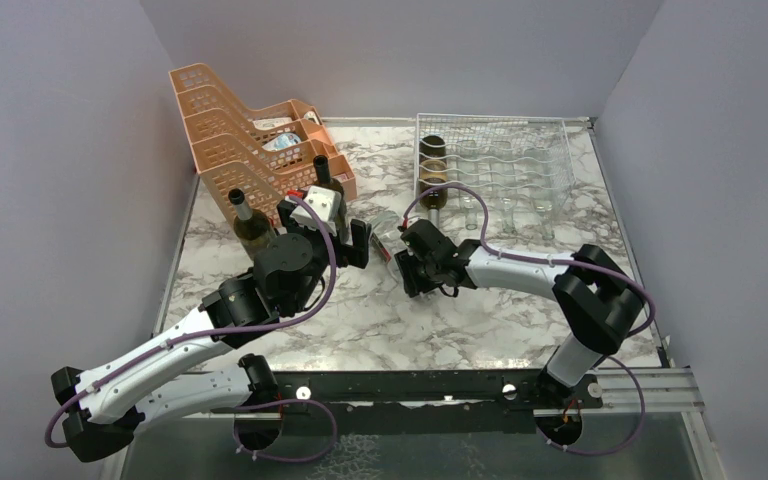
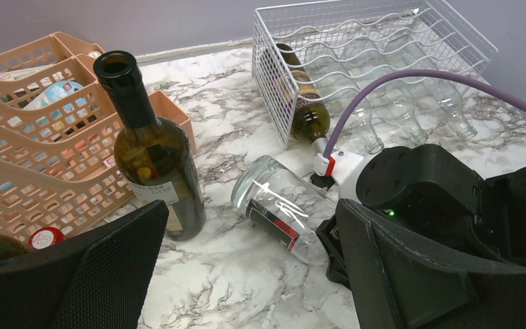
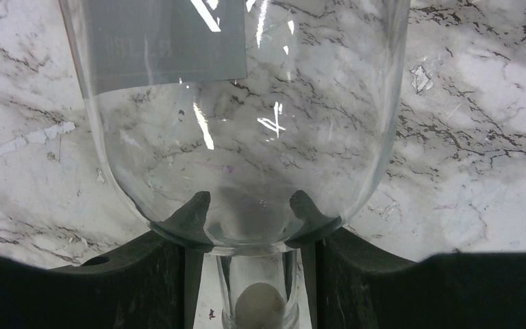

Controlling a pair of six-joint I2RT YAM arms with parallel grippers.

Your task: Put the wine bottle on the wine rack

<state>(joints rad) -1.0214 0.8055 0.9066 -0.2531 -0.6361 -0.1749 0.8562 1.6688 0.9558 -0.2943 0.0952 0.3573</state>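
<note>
Overhead view: clear wine bottle (image 1: 385, 238) lying on its side on the marble table (image 1: 400, 330), its neck toward the right gripper (image 1: 403, 256), well short of the wire rack (image 1: 520, 150) at the back right. Dark bottles (image 1: 251, 226) stand by the orange trays (image 1: 230, 130), close to the work, so a wide swing could topple one. Open tabletop lies toward the near edge, and the path to the rack runs back and right. Left wrist view: the left gripper (image 2: 250, 260) is spread wide and holds nothing, and the wine bottle's base faces it. A green bottle (image 2: 308, 103) fills the rack's leftmost cradle. The rack's front wire and the purple cable (image 2: 397, 79) arching before it could catch a bottle carried low. Right wrist view: the right fingers (image 3: 192, 216) straddle the neck, partly open, with a thin gap showing on either side, so nothing seems clamped yet. Smooth glass gripped at the neck would likely sag or slip, and a nudge could roll it.
</note>
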